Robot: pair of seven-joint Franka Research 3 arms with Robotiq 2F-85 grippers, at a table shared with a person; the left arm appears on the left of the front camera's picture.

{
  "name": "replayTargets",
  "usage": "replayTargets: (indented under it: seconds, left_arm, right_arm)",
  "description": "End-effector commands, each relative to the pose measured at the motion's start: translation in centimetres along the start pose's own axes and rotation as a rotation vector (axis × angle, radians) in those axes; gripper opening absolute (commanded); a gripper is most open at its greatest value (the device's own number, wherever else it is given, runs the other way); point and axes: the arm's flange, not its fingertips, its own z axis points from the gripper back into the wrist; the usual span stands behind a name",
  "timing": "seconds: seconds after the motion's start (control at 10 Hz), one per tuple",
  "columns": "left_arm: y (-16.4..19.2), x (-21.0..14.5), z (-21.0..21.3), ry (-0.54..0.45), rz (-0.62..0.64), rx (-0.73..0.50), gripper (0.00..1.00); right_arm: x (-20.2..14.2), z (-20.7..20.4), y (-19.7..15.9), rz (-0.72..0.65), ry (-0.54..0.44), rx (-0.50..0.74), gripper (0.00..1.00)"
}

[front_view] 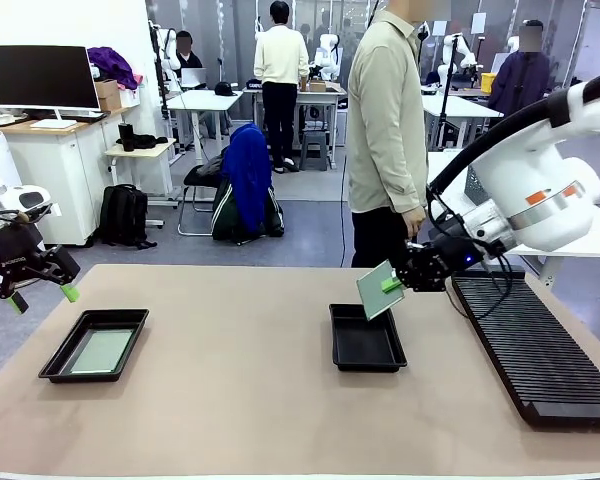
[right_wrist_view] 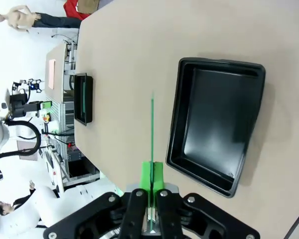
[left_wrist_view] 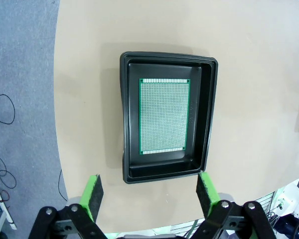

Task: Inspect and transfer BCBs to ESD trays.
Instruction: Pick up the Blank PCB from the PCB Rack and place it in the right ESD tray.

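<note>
My right gripper [front_view: 393,285] is shut on the edge of a pale green BCB [front_view: 376,291], which hangs tilted just above the far edge of the empty black ESD tray [front_view: 366,338] at the table's middle. The right wrist view shows that BCB [right_wrist_view: 152,134] edge-on between the green pads, beside the empty tray [right_wrist_view: 217,119]. At the table's left, a second ESD tray [front_view: 94,345] holds a BCB [front_view: 100,351] lying flat. My left gripper [front_view: 42,296] hovers open over the table's left side; from its wrist, the tray [left_wrist_view: 167,117] with its BCB [left_wrist_view: 164,116] lies below the spread fingers [left_wrist_view: 93,190].
A long black ribbed rack [front_view: 533,340] runs along the table's right side. A person [front_view: 387,130] stands at the far edge behind the middle tray. Bare tabletop [front_view: 240,380] stretches between the two trays and toward the front.
</note>
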Motion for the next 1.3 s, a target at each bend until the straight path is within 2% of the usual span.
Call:
replayTargets:
  seconds: [0.0, 0.4, 0.7, 1.2]
  left_arm:
    - [0.2, 0.1, -0.1, -0.012, -0.015, -0.007, 1.0]
    - [0.2, 0.1, -0.1, -0.012, -0.015, -0.007, 1.0]
    - [0.2, 0.1, -0.1, -0.012, -0.015, -0.007, 1.0]
    - [0.2, 0.1, -0.1, -0.012, -0.015, -0.007, 1.0]
  right_arm:
    - [-0.1, -2.6, -0.5, -0.021, -0.042, 0.018, 0.02]
    - [-0.9, -6.3, -2.2, -0.061, -0.045, 0.038, 0.02]
    - [-0.9, -7.6, -3.6, -0.05, -0.069, 0.04, 0.02]
    - [-0.4, -9.2, -5.6, -0.048, -0.05, 0.046, 0.02]
